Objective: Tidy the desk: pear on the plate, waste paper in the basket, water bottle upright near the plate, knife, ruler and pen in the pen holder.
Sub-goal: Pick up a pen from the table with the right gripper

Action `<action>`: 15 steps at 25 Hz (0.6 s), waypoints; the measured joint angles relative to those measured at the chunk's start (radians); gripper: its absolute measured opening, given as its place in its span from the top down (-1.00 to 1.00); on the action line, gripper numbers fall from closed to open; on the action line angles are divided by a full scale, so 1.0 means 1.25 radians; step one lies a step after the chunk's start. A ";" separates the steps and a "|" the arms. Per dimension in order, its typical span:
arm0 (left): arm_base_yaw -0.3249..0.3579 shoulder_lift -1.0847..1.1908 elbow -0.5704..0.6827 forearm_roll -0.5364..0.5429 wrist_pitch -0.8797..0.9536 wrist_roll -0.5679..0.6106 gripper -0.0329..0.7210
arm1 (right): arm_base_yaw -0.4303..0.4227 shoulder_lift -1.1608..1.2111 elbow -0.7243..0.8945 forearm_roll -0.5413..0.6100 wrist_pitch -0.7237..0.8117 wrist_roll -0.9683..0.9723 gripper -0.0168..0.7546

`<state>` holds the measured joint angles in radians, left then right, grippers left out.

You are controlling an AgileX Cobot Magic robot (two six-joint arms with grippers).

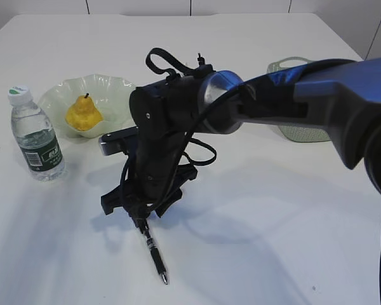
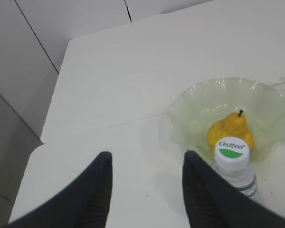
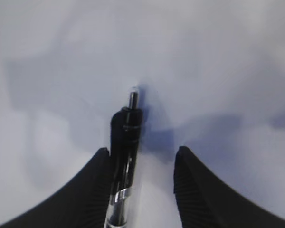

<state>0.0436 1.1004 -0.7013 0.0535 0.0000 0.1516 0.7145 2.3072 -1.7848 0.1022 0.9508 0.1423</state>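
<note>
The right pincer hangs low over the pen, jaws spread. In the right wrist view the pen lies against the left jaw, not centred, so closing may roll or flick it along the worktop instead of trapping it. The left pincer is spread and empty, held high and well away from the bottle, which stands at nine o'clock from the plate holding the pear. The basket sits at two o'clock.
</note>
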 joint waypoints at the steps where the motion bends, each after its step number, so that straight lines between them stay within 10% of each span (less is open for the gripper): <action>1: 0.000 0.000 0.000 0.000 0.000 0.000 0.01 | 0.005 0.000 0.000 0.000 0.000 0.000 0.10; 15: 0.000 0.000 0.000 0.000 0.000 0.000 0.01 | 0.015 0.000 0.000 -0.008 0.000 0.004 0.10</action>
<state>0.0436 1.1004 -0.7013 0.0535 0.0000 0.1516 0.7338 2.3072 -1.7848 0.0924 0.9508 0.1470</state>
